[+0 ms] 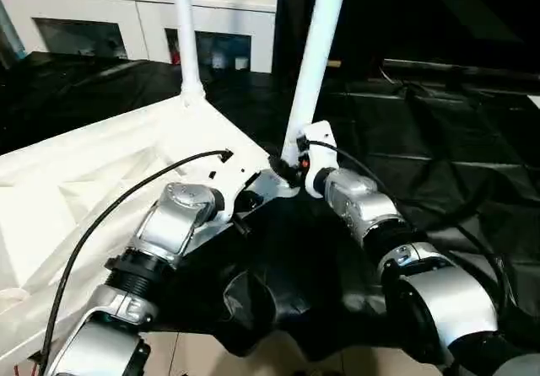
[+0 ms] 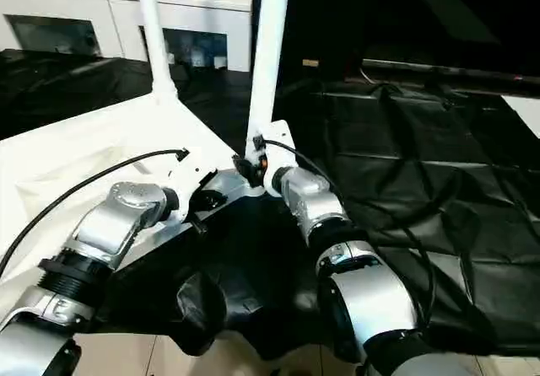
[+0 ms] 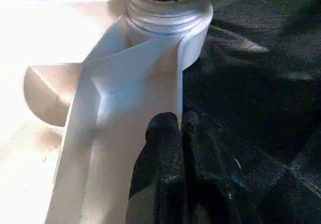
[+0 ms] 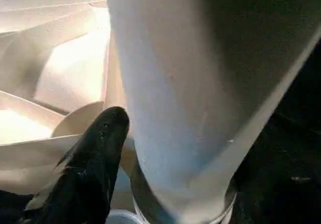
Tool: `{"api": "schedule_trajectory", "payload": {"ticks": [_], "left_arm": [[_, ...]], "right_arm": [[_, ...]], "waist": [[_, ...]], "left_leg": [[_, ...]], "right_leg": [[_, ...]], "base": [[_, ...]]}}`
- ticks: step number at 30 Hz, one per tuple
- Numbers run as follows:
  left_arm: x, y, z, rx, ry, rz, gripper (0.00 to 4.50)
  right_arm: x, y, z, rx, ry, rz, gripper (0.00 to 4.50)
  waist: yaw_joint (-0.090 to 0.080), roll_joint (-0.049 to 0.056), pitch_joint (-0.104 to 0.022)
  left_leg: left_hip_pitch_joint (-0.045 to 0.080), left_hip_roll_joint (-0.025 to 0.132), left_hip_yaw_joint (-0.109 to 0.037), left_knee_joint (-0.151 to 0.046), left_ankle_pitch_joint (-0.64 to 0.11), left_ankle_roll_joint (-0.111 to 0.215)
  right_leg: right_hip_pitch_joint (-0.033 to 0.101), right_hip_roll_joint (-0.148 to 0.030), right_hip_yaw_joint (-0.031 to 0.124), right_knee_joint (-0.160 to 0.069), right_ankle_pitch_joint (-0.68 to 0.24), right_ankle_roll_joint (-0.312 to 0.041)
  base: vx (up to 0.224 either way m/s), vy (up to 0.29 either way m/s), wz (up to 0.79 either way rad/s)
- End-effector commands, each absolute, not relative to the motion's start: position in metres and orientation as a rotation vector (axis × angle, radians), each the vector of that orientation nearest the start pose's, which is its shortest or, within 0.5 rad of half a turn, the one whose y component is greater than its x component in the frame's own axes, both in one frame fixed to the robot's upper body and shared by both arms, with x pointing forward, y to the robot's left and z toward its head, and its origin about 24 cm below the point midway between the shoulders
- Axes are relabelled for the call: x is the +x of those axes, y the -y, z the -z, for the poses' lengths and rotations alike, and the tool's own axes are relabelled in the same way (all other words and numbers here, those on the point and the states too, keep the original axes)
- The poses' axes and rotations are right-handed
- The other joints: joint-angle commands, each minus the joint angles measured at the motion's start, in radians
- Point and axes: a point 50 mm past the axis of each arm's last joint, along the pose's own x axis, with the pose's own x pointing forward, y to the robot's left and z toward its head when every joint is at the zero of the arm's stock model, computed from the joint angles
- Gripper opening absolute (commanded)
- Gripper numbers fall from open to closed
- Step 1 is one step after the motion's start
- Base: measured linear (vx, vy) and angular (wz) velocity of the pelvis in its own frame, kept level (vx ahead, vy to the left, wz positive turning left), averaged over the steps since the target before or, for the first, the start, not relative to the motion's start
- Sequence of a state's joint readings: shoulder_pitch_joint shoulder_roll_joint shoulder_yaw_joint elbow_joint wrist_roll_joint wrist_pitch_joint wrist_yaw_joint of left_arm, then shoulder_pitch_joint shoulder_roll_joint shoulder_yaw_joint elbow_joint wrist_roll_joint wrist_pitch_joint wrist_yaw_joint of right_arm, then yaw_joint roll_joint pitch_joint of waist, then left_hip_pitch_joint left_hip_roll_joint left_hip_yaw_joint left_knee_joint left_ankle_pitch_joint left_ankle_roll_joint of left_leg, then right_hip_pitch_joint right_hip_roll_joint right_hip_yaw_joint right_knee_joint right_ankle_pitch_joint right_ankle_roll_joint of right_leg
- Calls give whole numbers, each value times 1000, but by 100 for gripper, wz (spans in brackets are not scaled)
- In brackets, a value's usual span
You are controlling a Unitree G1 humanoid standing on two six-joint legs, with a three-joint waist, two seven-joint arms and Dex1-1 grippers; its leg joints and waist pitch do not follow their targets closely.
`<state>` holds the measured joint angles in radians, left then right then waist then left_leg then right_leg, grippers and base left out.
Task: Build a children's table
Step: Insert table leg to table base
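Our left claw (image 3: 170,126) pinched shut on the tabletop's (image 1: 76,182) rib; right claw (image 4: 150,148) stood open around a leg (image 4: 185,83).

— How is the tabletop (image 1: 76,190) placed?
— It is laid underside up on the sheet (image 1: 422,140), at the left.
— And the legs?
— One leg (image 1: 186,34) is stood in the far corner socket, another leg (image 1: 316,51) in the near-right one; a cabinet (image 1: 126,13) is set behind.

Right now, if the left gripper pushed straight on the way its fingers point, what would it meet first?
Most likely the corner socket of the tabletop: the left gripper, fingers together, lies along the rim leading to it. Depth is hard to judge.
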<state>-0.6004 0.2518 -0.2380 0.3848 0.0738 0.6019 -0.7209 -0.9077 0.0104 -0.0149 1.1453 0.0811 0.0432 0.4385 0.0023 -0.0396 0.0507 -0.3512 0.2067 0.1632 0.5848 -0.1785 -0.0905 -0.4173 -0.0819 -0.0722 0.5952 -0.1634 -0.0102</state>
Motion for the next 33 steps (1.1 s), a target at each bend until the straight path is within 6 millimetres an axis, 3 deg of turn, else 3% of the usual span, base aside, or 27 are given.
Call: {"api": "schedule_trajectory", "payload": {"ticks": [1, 3, 8, 11, 14, 17, 23, 27, 33], "left_arm": [[331, -97, -74, 362, -472, 901, 0], [330, -97, -74, 369, -465, 919, 0], [324, -102, -75, 373, -443, 1012, 0], [320, -107, -76, 375, -434, 1077, 0], [316, -113, -75, 389, -439, 1149, 0], [311, -117, -76, 390, -429, 1233, 0], [297, -127, -78, 390, -437, 1414, 0], [295, -134, -77, 418, -453, 1457, 0], [292, -138, -77, 431, -465, 1508, 0]], "right_arm": [[364, 38, -51, 29, -361, -752, 367], [365, 41, -54, 1, -341, -755, 388], [367, 51, -66, -45, -274, -888, 388], [361, 63, -69, -103, -271, -1032, 388], [356, 77, -69, -177, -285, -1127, 388], [351, 91, -69, -219, -310, -1204, 388], [333, 111, -68, -269, -356, -1372, 388], [324, 117, -68, -300, -396, -1445, 388], [318, 115, -69, -309, -402, -1478, 373]], "waist": [[5, 20, -54], [6, 22, -56], [10, 24, -61], [17, 28, -66], [25, 28, -69], [36, 35, -64], [57, 38, -59], [66, 38, -59], [66, 38, -60]], "left_leg": [[0, 14, -7, -81, -443, -8], [-2, 16, -5, -81, -411, -4], [-7, 17, 5, -78, -339, 18], [-9, 18, 11, -70, -234, 57], [-11, 18, 12, -66, -171, 77], [-6, 19, 14, -67, -186, 72], [0, 23, 15, -70, -236, 50], [3, 22, 15, -70, -236, 43], [0, 22, 13, -70, -224, 31]], "right_leg": [[36, -51, 35, -89, -440, -167], [38, -51, 37, -83, -388, -188], [49, -49, 41, -73, -279, -224], [58, -45, 43, -58, -127, -268], [64, -47, 43, -48, -68, -294], [62, -46, 44, -53, -114, -290], [59, -44, 43, -59, -190, -267], [58, -42, 45, -59, -205, -254], [60, -43, 45, -57, -205, -249]], "base": [[0, 0, 0], [0, 0, 0], [0, 0, 0], [0, 0, 0], [0, 0, 0], [0, 0, 0], [0, 0, 0], [0, 0, 0], [0, 0, 0]]}}
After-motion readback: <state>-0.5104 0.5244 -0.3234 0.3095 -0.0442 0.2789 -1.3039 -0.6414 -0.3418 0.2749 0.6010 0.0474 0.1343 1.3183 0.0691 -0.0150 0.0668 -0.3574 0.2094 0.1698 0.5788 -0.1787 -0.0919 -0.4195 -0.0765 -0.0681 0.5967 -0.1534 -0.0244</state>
